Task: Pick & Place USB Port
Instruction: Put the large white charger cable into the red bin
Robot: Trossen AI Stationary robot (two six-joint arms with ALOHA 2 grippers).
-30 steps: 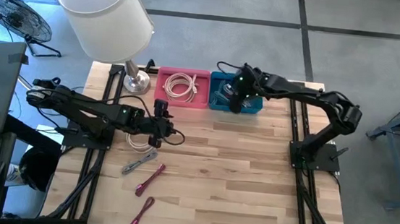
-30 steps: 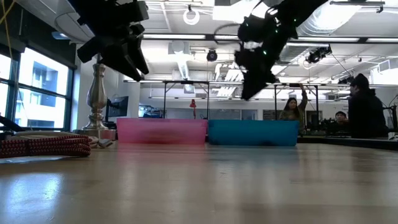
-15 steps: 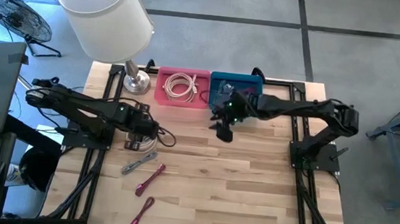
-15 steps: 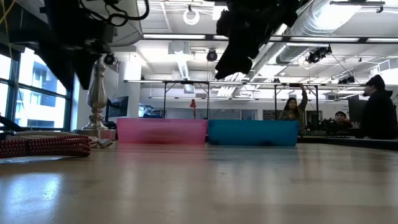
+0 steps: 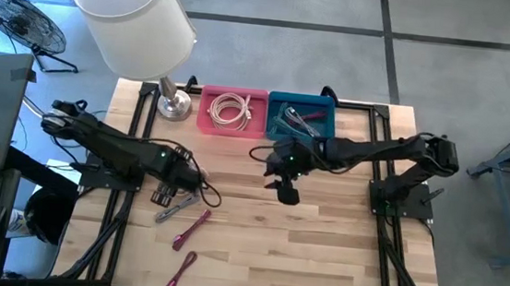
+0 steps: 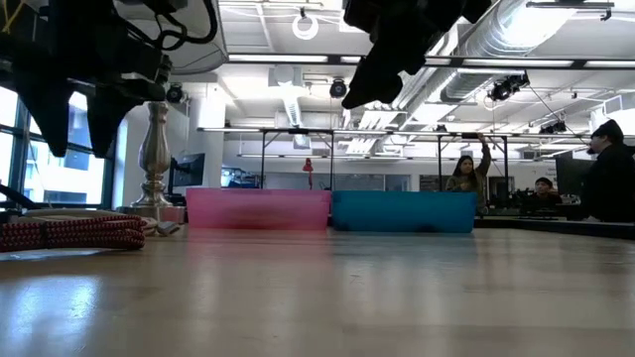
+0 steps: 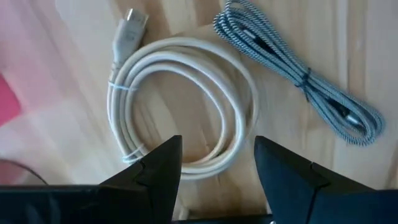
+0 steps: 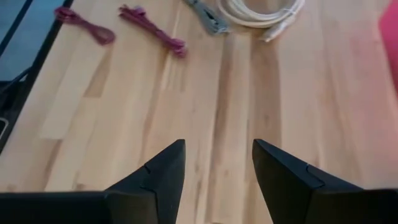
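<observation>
White cable (image 7: 180, 106): coiled loop flat on the table (image 5: 320, 241), plug end free; lies directly ahead of the left gripper (image 7: 214, 162), its near arc well below the two fingers (image 7: 158, 165).
Left fingers: spread wide, empty, both well above the coil's near arc; not in contact with the cable.
Grey braided cable (image 7: 298, 78): bundled, just beside the white coil, outside the finger gap.
Right gripper (image 8: 214, 168): over bare wood at mid-table, fingers (image 8: 283, 171) wide apart, nothing between them.
Red cables (image 8: 152, 28): two bundles on the table well ahead of the right gripper, near the left edge.
Pink bin (image 5: 233, 111): far edge of the table, holds a coiled pale cable.
Blue bin (image 5: 302, 117): touching the pink bin on its right, holds a grey cable and a dark red item.
Lamp (image 5: 136, 17): far left corner, white shade.
Background: people (image 6: 466, 177) seated in the room beyond the table.
</observation>
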